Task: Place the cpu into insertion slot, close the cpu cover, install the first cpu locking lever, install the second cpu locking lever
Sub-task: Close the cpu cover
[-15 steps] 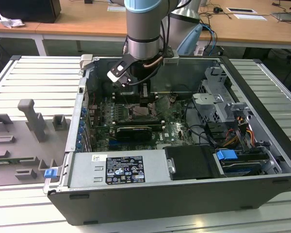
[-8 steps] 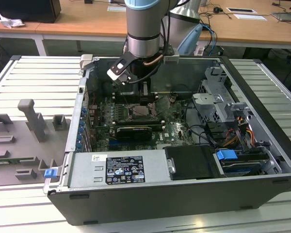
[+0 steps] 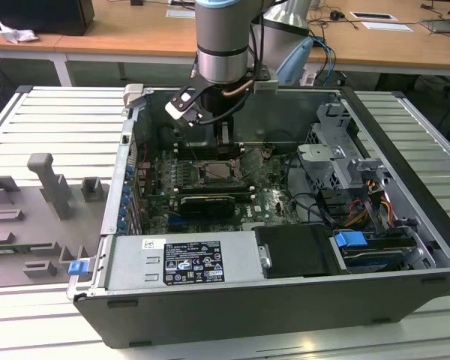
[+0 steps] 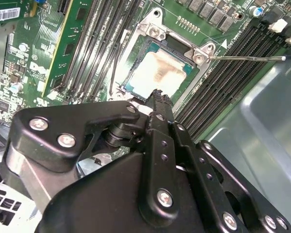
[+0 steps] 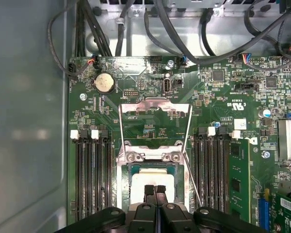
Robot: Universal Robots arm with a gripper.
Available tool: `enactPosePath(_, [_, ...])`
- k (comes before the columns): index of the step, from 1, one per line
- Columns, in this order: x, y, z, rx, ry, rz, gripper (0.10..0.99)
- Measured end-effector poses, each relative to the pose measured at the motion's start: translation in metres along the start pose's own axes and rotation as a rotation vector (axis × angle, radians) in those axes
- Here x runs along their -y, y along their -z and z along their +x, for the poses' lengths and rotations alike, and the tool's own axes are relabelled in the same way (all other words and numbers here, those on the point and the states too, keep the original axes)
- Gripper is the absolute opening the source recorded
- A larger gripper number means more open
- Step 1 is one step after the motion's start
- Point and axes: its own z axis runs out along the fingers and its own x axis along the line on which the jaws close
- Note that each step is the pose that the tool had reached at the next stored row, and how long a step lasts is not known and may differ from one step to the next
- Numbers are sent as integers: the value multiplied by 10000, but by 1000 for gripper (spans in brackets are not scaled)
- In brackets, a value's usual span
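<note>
Two black metal fingers (image 5: 149,190) of the gripper (image 5: 155,188) are pressed together with nothing between them. Their ribbed tips hang just over the cpu in the insertion slot (image 5: 150,156); whether they touch anything below I cannot tell. In the second wrist view the gripper's body is matt black, made of rounded links pinned with bright screw heads.

Below the tips, the cpu (image 4: 157,73) lies flat inside the insertion slot. It is a square chip with a dull silvery-tan face, smudged darker toward one side and edged by a thin teal border. The slot's rim is bare stamped metal with two screws at the hinge end.

Beyond that end the cpu cover (image 5: 155,106) stands thrown back from the slot. It is a thin silver frame, and green board shows through its square window. The slot is therefore uncovered, with free room straight above it. One locking lever (image 4: 245,58), a slim steel rod, reaches away from a slot corner across the neighbouring sockets.

Long black ribbed memory slots (image 5: 92,170) flank the insertion slot closely on both sides. Farther from the slot, the glossy green circuit board (image 5: 136,77) carries a round silver coin cell (image 5: 104,83), and dark cables (image 5: 184,39) loop past its edge. A smooth grey case wall (image 5: 29,121) stands well apart from the slot.

In the exterior view the arm (image 3: 223,37) reaches down into the open computer case (image 3: 210,315), which rests on a slatted pale counter (image 3: 45,112).
</note>
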Motion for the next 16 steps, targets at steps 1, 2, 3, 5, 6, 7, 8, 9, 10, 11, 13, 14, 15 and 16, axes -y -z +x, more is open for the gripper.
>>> enactPosePath(1, [0,8,0,4,1,0,106])
enactPosePath(2, [-1,15,0,3,0,0,106])
enactPosePath(3, [-2,30,0,3,0,0,106])
enactPosePath(5, [-4,53,0,3,0,0,106])
enactPosePath(6, [-4,60,0,3,0,-1,106])
enactPosePath(7, [-5,72,0,3,0,-1,106])
enactPosePath(8, [-6,82,0,3,0,-1,106])
enactPosePath(9, [-6,84,0,0,0,-2,106])
enactPosePath(10, [-6,84,1,-1,0,-3,106])
enactPosePath(11, [-9,85,0,1,1,-1,106])
enactPosePath(13, [-38,84,1,3,0,12,106])
enactPosePath(14, [-61,83,0,3,0,23,106])
enactPosePath(15, [-68,84,0,5,1,27,106])
enactPosePath(16, [-70,90,1,5,1,28,106])
